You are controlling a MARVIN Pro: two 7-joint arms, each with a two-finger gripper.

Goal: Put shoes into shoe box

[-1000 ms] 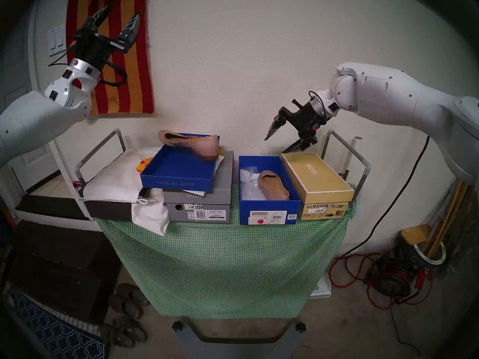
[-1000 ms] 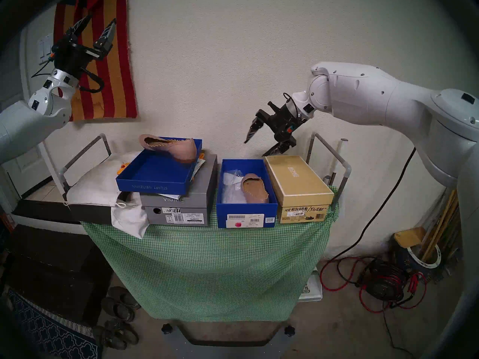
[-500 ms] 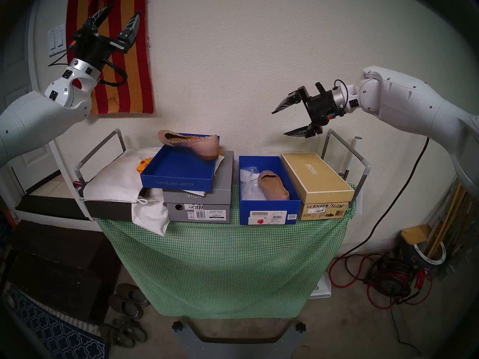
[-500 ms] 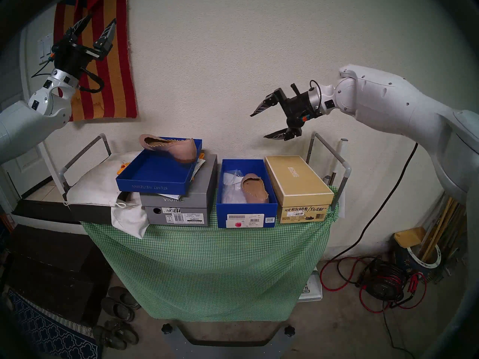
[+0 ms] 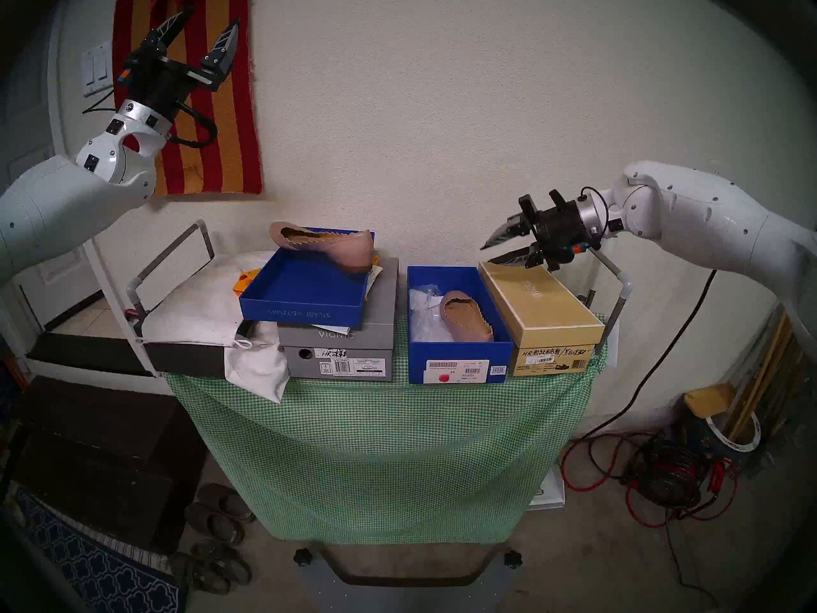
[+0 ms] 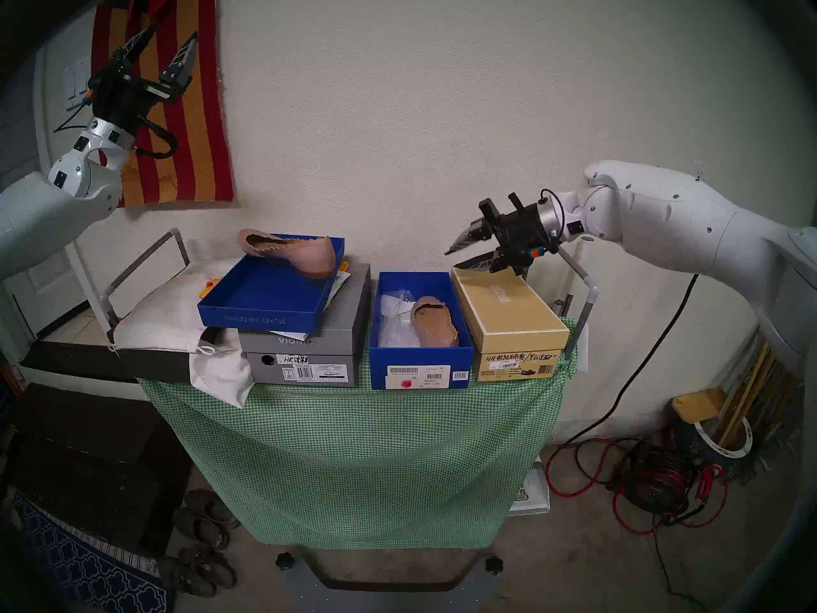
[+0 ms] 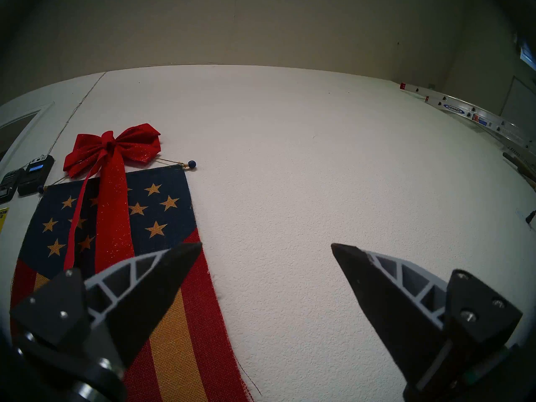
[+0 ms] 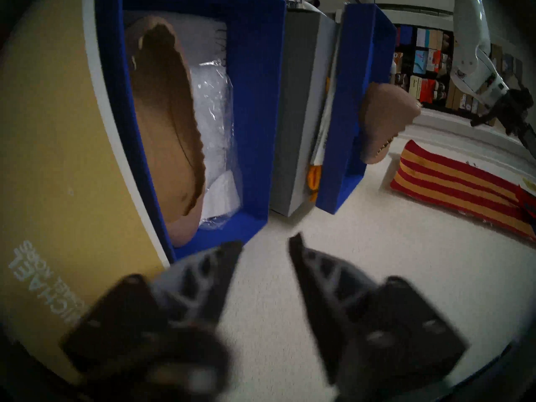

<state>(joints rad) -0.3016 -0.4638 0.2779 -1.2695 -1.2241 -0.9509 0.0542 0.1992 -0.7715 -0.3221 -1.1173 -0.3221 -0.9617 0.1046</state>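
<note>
1 shoe (image 5: 468,318) is laid in the blue box (image 5: 460,355). The other shoe (image 5: 327,247) is propped on the blue lid (image 5: 300,307), long axis 9-to-3, at 9 o'clock from the nearer right claw (image 5: 487,254), which is narrowed to a slim gap and empty. The left claw (image 5: 208,21) is held wide apart.

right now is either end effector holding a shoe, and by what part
Neither. The left end effector is open and empty by the wall; the right end effector holds nothing above the tan box, jaws nearly together.
</note>
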